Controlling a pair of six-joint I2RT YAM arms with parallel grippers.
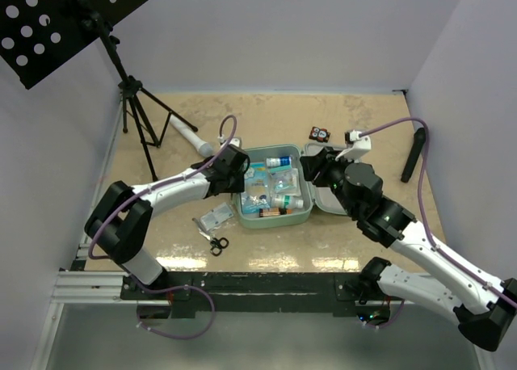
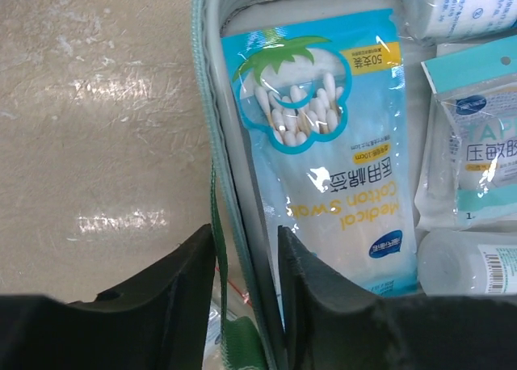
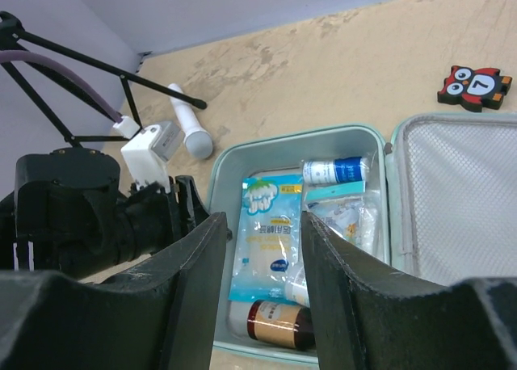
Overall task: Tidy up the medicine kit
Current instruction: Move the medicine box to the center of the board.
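Left claw [image 2: 244,239] pinches the left wall of the open medicine kit [image 1: 279,224], one finger inside, one outside. Right claw [image 3: 264,218] hovers half-wide and holding nothing above the kit's hinge side. Beyond the far rim, the surface [image 1: 363,115] offers room.

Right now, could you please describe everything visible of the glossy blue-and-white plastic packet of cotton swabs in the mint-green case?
The glossy blue-and-white plastic cotton-swab packet is a flat pouch with a clear window showing white swabs, a yellow corner tag and yellow "Medical Cotton Swab" lettering. It lies flat against the left wall of the open mint-green medicine kit, beside a white-and-teal packet. A finger of the left gripper overlaps its near end; contact is unclear.
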